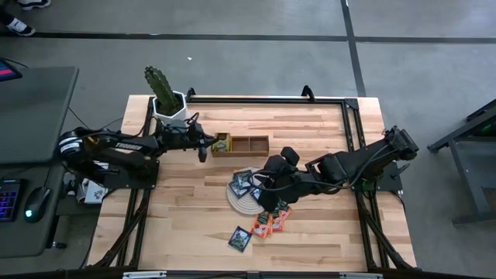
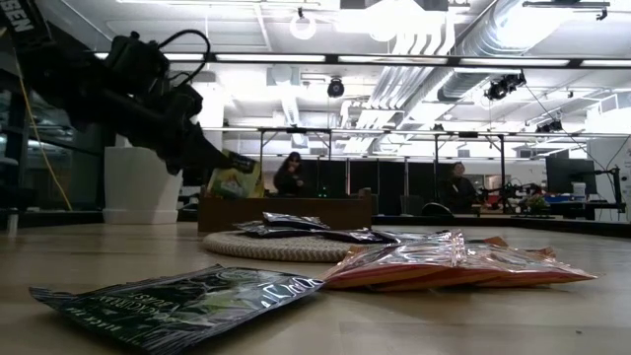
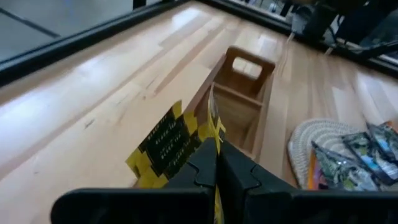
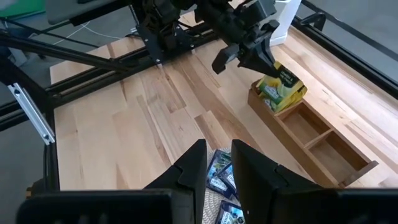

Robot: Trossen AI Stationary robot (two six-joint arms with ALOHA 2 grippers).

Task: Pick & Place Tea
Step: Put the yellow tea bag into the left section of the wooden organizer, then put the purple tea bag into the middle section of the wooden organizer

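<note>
high: left gripper [image 1: 208,144] clamps yellow-green sachet [image 1: 222,144] over tray [image 1: 249,144] end compartment | left wrist: sachet should drop squarely inside | right wrist: right gripper [image 4: 217,163], fingers slightly apart, hovers above mat [image 1: 239,200] beside tray

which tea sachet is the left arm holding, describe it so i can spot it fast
Find the brown wooden tray near the table's far edge, beside the potted cactus. At the tray's end compartment nearest the cactus, the left gripper is shut on a yellow-green sachet. It is the only sachet held in the air; the others lie on the round woven mat or the tabletop.
</note>
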